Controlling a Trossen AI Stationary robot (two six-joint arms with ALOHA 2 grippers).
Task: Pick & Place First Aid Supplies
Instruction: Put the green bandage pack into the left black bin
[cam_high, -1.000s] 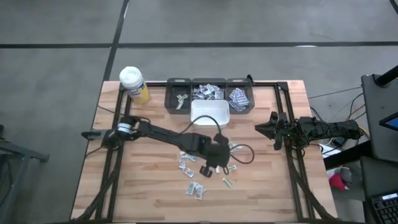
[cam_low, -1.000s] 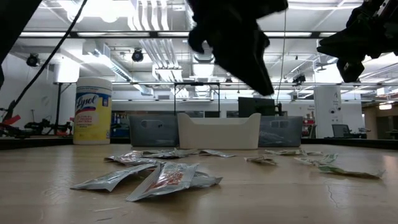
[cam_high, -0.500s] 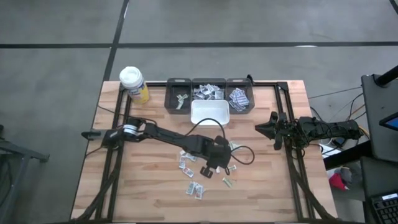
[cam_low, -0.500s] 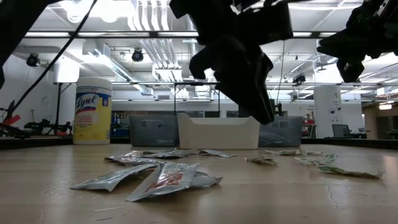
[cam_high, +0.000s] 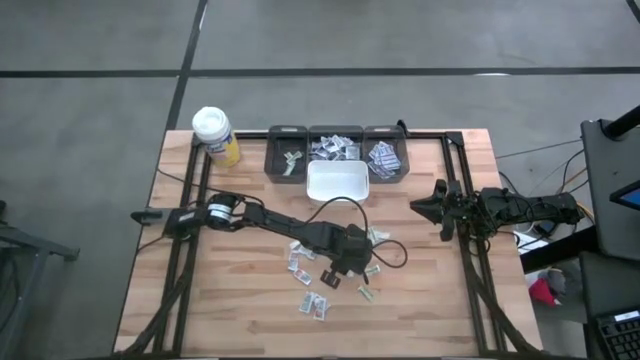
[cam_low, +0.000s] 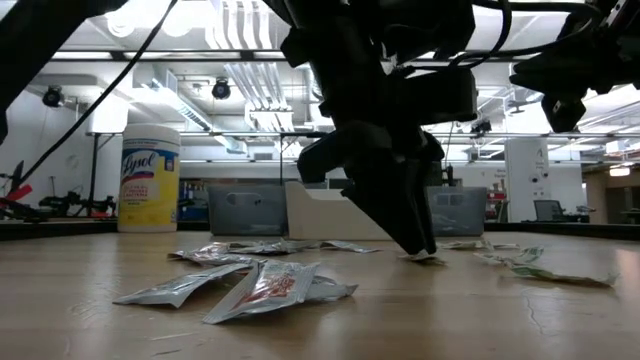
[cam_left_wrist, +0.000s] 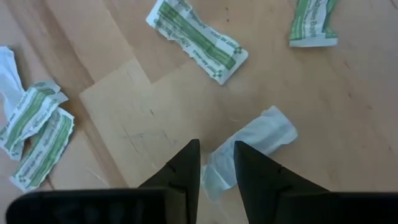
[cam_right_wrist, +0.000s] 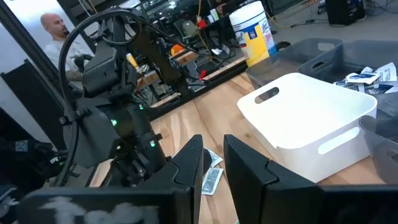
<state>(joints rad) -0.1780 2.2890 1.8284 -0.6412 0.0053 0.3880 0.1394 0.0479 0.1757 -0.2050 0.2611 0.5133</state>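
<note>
While a second before the left gripper had hung well above the table, it had now come down until its fingertips touched the wood among the scattered packets. Its two fingers stood slightly apart, straddling the end of a plain white packet without yet pinching it. Green-printed packets lay near it on the bare wood, and the loose pile in the middle of the table had not shifted.

The right gripper had stayed where it was, raised near the right edge of the table, its fingers a narrow gap apart and holding nothing.

Along the far side stood three dark bins in a row: the left bin held a few packets, the middle bin a heap of white-grey ones, and the right bin a stack with blue print. Just in front of them, the white tub appeared to hold nothing. The wipes canister stood at the far left corner.
</note>
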